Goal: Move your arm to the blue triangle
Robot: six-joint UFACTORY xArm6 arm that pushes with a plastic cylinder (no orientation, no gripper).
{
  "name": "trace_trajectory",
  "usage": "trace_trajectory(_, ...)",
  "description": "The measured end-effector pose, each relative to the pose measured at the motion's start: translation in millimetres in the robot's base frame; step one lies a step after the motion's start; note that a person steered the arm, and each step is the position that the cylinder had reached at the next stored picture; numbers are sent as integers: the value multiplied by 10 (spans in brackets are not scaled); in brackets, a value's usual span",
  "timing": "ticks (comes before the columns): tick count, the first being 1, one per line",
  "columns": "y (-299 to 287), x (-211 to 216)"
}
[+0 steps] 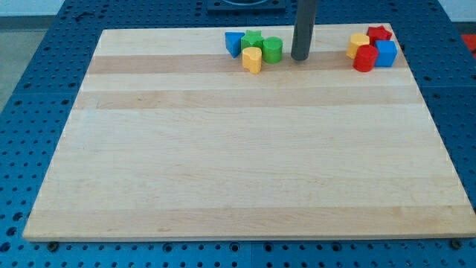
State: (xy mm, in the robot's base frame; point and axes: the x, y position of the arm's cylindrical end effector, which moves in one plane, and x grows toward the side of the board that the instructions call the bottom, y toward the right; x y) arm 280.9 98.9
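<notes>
The blue triangle (233, 43) lies near the view's top edge of the wooden board (245, 149), at the left end of a small cluster. Beside it are a green star-like block (252, 39), a green cylinder (273, 49) and a yellow heart-shaped block (253, 59). My tip (300, 57) rests on the board just right of the green cylinder, well right of the blue triangle, with the green blocks between them.
A second cluster sits at the view's top right: a yellow block (358, 45), a red star-like block (379, 33), a blue cube (385, 53) and a red cylinder (364, 59). A blue pegboard surface (30, 112) surrounds the board.
</notes>
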Motion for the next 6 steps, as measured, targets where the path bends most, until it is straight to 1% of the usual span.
trace_trajectory(1,-97,-618)
trace_trajectory(3,-866,-750)
trace_trajectory(4,-873,-750)
trace_trajectory(5,-1166,-642)
trace_trajectory(6,-1217,-594)
